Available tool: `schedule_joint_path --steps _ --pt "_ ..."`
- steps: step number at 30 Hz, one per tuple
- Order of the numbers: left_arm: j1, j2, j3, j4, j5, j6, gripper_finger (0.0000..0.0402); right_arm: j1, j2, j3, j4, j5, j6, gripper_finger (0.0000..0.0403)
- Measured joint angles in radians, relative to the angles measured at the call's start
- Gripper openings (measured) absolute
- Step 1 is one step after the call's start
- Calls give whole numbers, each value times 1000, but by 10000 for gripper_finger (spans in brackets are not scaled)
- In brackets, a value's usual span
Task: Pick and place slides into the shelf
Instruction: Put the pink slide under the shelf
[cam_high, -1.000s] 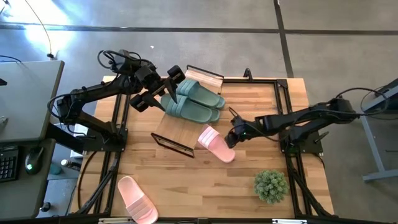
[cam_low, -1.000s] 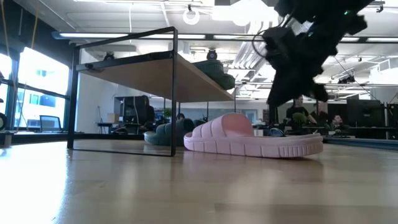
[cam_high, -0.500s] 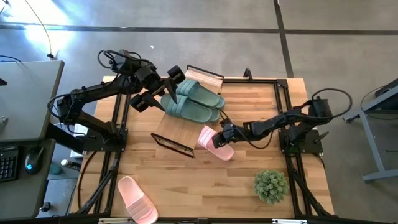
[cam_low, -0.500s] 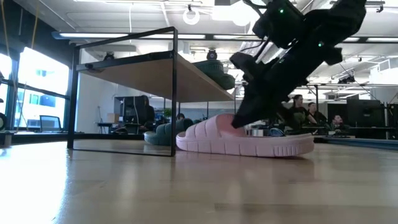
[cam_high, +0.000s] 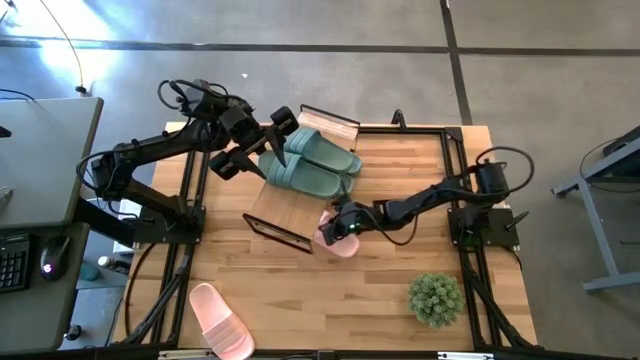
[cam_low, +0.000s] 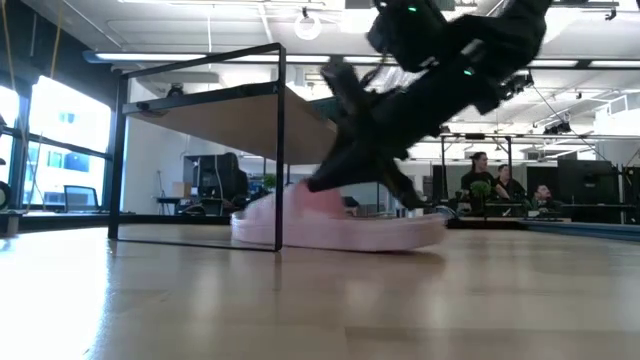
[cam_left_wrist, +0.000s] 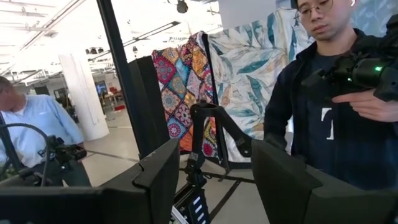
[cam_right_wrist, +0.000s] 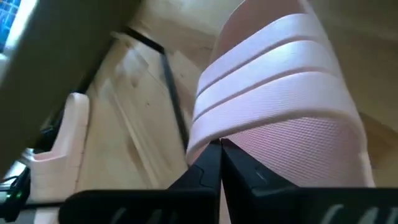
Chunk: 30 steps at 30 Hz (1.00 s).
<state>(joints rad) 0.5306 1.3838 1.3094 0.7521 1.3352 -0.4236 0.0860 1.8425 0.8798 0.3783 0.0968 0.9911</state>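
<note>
pink slide (cam_high: 338, 236) sits on the tabletop (cam_high: 400, 300) right at the shelf's (cam_high: 300, 205) near edge; in the low view its toe end (cam_low: 262, 222) overlaps the black front post (cam_low: 280, 150), so it is partly under the bamboo top. right gripper (cam_high: 346, 224) is on it, fingers (cam_right_wrist: 214, 171) pressed together with no gap, tips wedged against the underside of the ribbed strap (cam_right_wrist: 273, 106). it pushes on the slide rather than clamping it; whether any strap is pinched between the tips, cannot tell.

second pink slide (cam_high: 219, 319) lies alone near the table's front left corner, well apart from the rest.

on the shelf top: pair of green slides (cam_high: 312, 160) side by side. left gripper (cam_high: 268, 142) hovers high above the shelf's level, fingers (cam_left_wrist: 155, 180) spread with nothing between.

potted plant (cam_high: 435, 297) stands at front right, clear of the right arm. open wood between plant, shelf and the far pink slide.

behind the table a person (cam_left_wrist: 339, 99) stands in a dark shirt; another in light blue (cam_left_wrist: 31, 130) farther off.
</note>
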Motion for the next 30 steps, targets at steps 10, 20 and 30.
schedule_joint_path --steps 10,20,30 --pt "0 0 0 0 -7 0 182 18 44 99 -162 60 45 0" --pt "0 0 0 0 -8 0 182 112 -42 99 -327 250 91 0" --pt "0 0 0 0 -15 0 182 340 -224 99 -697 312 473 0"
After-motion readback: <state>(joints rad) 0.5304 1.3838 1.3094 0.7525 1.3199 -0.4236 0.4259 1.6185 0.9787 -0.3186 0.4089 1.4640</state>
